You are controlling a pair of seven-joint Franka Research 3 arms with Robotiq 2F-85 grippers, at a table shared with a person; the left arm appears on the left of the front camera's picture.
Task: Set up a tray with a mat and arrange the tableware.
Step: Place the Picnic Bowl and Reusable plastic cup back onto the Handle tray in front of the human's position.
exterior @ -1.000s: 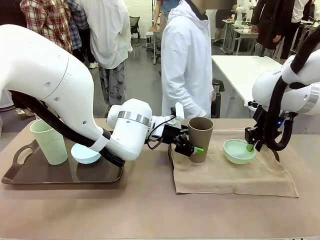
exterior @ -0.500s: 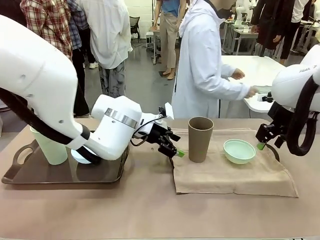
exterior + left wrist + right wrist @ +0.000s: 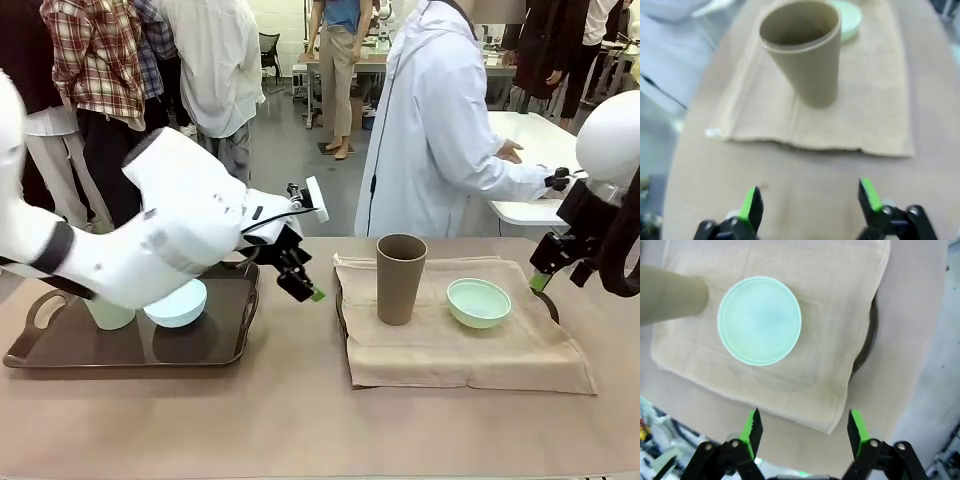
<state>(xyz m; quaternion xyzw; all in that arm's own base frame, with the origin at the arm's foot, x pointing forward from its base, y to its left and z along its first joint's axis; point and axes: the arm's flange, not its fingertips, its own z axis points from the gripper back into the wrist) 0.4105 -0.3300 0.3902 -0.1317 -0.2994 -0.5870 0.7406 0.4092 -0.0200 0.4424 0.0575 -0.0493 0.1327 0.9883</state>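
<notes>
No lettering I can read.
Looking along my left fingers, the brown tumbler (image 3: 802,55) has a plain wall and the mat (image 3: 875,100) under it is bare cloth. Along my right fingers, the mint green bowl (image 3: 759,320) is one even colour. From the front, the tray (image 3: 215,345) carries no mark I can make out, and the person's white coat (image 3: 440,130) across the table shows no print sharp enough to spell.
</notes>
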